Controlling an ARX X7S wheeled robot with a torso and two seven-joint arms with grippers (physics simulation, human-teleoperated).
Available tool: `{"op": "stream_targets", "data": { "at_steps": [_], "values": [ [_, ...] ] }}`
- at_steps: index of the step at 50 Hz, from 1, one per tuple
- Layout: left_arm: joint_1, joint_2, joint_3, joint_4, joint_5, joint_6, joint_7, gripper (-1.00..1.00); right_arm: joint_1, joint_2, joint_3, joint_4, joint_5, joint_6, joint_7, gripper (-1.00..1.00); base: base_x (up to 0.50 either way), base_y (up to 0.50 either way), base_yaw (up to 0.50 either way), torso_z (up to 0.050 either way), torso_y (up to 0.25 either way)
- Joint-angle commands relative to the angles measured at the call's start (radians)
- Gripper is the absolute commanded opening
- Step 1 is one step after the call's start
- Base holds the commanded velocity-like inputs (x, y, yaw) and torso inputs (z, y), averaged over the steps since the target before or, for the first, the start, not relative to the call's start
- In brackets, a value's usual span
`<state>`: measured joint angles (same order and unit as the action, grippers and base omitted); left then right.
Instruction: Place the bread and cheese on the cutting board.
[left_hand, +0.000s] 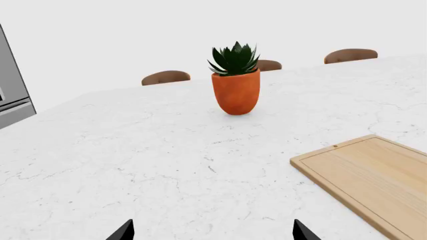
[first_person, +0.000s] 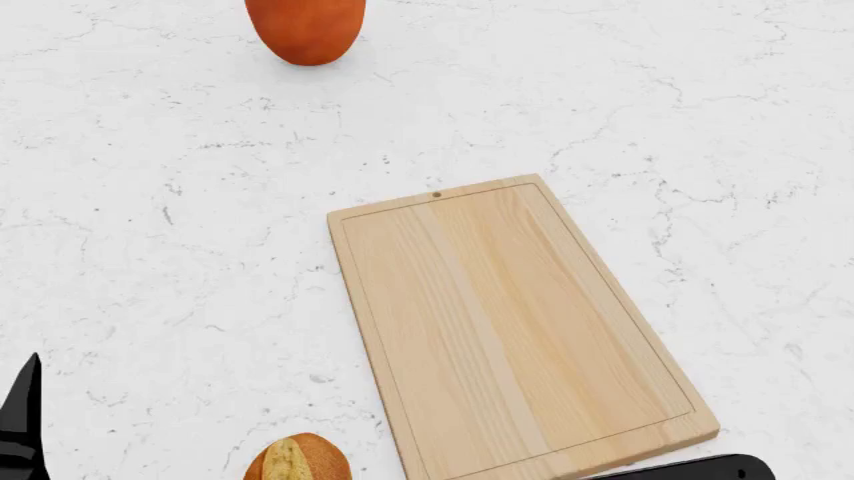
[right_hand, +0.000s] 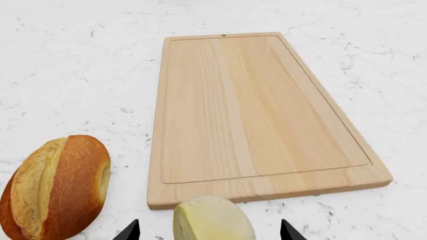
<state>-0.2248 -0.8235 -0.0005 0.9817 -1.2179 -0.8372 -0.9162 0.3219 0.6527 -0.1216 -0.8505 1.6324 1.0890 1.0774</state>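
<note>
Nothing is on the cutting board (right_hand: 253, 110) yet, so the picking up has not begun. The bread (right_hand: 57, 187) lies left of its near end. The cheese (right_hand: 212, 219) sits between the right gripper's (right_hand: 210, 231) wide-open tips, so closing on it likely comes next. The left gripper (left_hand: 212, 232) is wide open too. A potted plant (left_hand: 236, 82) stands far off on the white marble table (first_person: 160, 230), with chairs (left_hand: 166, 77) behind.

Bread (right_hand: 57, 187) lies left of the board (right_hand: 253, 110), cheese (right_hand: 212, 219) just before it; pot (first_person: 306, 28) far behind.
</note>
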Motion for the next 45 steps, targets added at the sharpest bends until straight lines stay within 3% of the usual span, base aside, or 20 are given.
{"op": "stream_targets", "data": {
  "at_steps": [1,18,29,30,45],
  "values": [
    [0.006,-0.003,0.005,-0.003,0.008,0.008,0.004,1.0,-0.024,-0.039,-0.038,0.062,-0.134,0.021,-0.106,1.0,0.0,0.0,0.0,0.0,0.0],
    [0.009,-0.006,0.016,-0.008,0.019,0.016,0.008,1.0,-0.094,-0.045,-0.062,0.108,-0.273,-0.014,-0.21,1.0,0.0,0.0,0.0,0.0,0.0],
    [0.008,-0.01,0.022,-0.008,0.018,0.018,0.007,1.0,-0.073,-0.043,-0.073,0.094,-0.259,-0.004,-0.189,1.0,0.0,0.0,0.0,0.0,0.0],
    [0.008,-0.011,0.022,-0.009,0.019,0.019,0.006,1.0,-0.074,-0.042,-0.07,0.084,-0.253,-0.006,-0.182,-1.0,0.0,0.0,0.0,0.0,0.0],
    [0.0,-0.009,0.038,-0.012,0.025,0.021,0.006,1.0,0.11,0.0,-0.034,0.017,-0.022,-0.006,0.02,-1.0,0.0,0.0,0.0,0.0,0.0]
  ]
}}
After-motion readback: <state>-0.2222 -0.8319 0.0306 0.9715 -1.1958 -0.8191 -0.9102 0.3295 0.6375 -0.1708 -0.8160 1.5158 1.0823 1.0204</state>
